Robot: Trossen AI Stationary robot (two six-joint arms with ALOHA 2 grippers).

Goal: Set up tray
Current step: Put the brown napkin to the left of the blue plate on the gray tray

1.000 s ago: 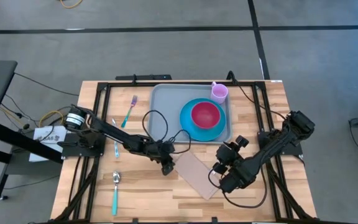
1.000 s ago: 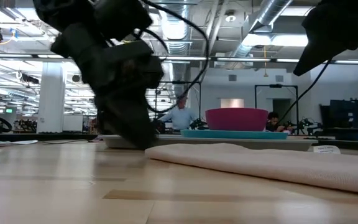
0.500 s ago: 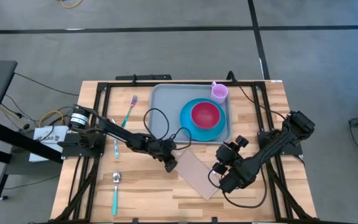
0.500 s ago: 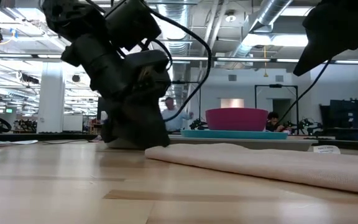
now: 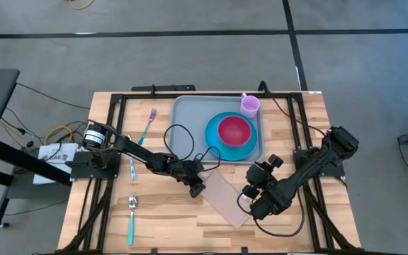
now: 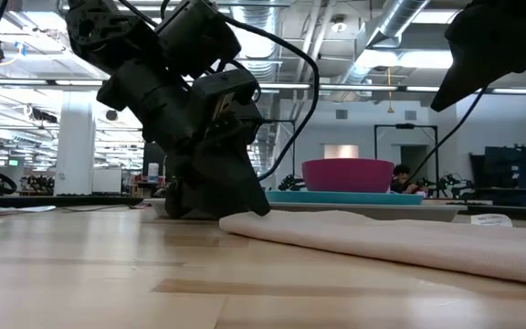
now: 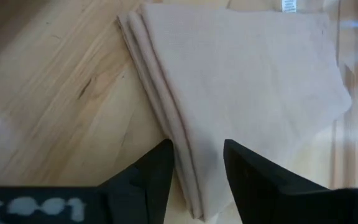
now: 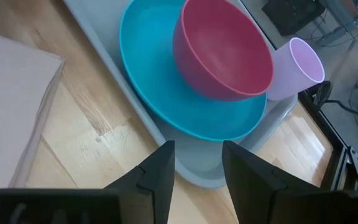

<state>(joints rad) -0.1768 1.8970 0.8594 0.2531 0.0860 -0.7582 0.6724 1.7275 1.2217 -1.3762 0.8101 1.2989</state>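
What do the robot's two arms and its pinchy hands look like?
Both arms are dark, almost black, built from chunky jointed links with black cables looping off them. The left arm has a round silver-and-black joint near its base. Each arm ends in a gripper, the left gripper and the right gripper, with two flat, dark, wedge-shaped fingers.

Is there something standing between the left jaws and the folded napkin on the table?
Nothing visible does. The left gripper is open, its jaws straddling the folded edge of the napkin, on bare wood beside the tray. The right gripper waits at the napkin's other end.
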